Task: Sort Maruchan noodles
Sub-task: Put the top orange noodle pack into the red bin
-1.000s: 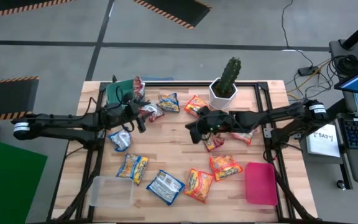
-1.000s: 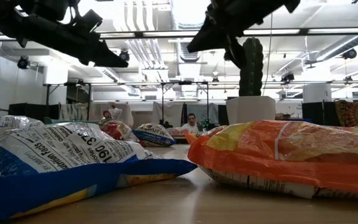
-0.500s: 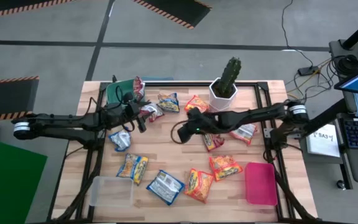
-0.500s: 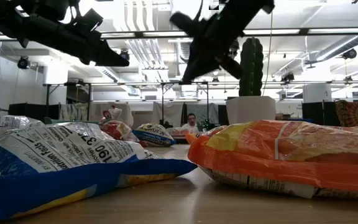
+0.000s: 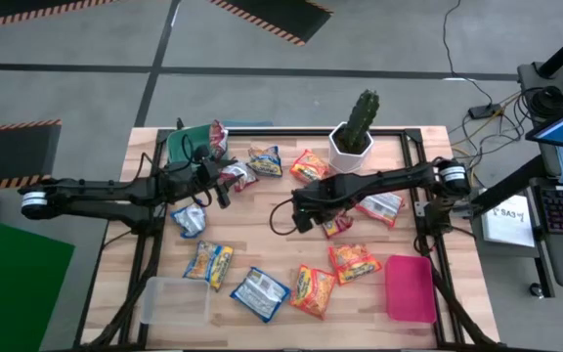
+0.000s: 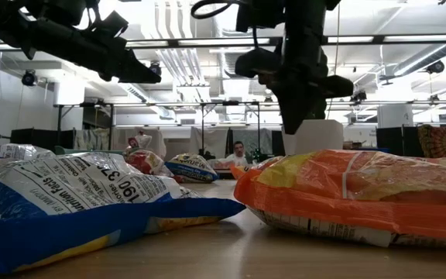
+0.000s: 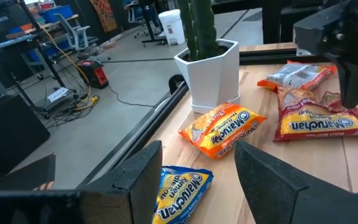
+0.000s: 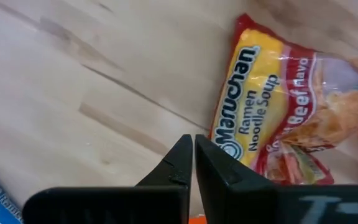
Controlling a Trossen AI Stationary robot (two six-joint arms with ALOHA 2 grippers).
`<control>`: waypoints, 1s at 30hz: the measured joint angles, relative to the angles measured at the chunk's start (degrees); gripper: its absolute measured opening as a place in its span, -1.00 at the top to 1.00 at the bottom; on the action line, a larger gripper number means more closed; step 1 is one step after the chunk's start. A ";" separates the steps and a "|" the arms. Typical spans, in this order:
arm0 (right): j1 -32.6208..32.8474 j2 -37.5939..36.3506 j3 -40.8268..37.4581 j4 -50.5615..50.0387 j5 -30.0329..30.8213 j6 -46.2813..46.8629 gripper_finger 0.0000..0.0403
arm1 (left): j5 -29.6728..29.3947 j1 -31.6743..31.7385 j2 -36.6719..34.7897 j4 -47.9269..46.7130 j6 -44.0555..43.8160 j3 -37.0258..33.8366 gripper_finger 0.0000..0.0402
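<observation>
On the wooden table point(image 5: 262, 244), the left end effector point(image 5: 221, 186) hovers with fingers spread and empty near the green tray point(image 5: 186, 143); mid-table, the right end effector point(image 5: 299, 217) points down, pinched closed and empty, just beside a red Maruchan beef packet point(image 8: 278, 118), with other packets point(image 5: 258, 293) scattered around.

Small flat crinkly plastic Maruchan noodle packets, lying flat and scattered across the wooden table point(image 5: 262, 235). Red-and-yellow beef-flavour packet point(image 8: 278, 130) near the middle, label up. Orange-yellow packet point(image 5: 310, 165) just beside the cactus pot; blue-yellow packet point(image 5: 265, 159) nearby. Red-silver packet point(image 5: 380, 206) toward the right. Two orange-yellow packets point(image 5: 314, 290) clustered toward the front, with a blue-silver packet point(image 5: 259, 293) beside them and a blue-yellow one point(image 5: 209, 263) further left. Another blue-silver packet point(image 5: 190, 221) on the left.
</observation>
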 joint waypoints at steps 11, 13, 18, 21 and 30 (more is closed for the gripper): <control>-1.36 0.00 0.03 8.74 4.94 -7.00 0.38 | -0.02 0.00 0.00 -0.01 -0.04 0.00 0.08; -2.15 0.00 0.03 12.52 5.50 -9.25 0.24 | -0.01 0.02 0.00 0.01 -0.04 0.00 0.08; -4.41 0.00 0.03 22.26 5.99 -15.53 -0.05 | -0.15 0.02 0.00 -0.03 -0.02 0.00 0.08; -5.64 0.00 0.03 24.97 5.99 -19.06 -0.16 | -0.18 0.02 0.00 -0.03 -0.06 0.00 0.08; -6.80 0.00 0.03 26.73 8.68 -23.89 -0.19 | -7.98 0.07 -4.06 -0.03 -1.46 0.00 0.08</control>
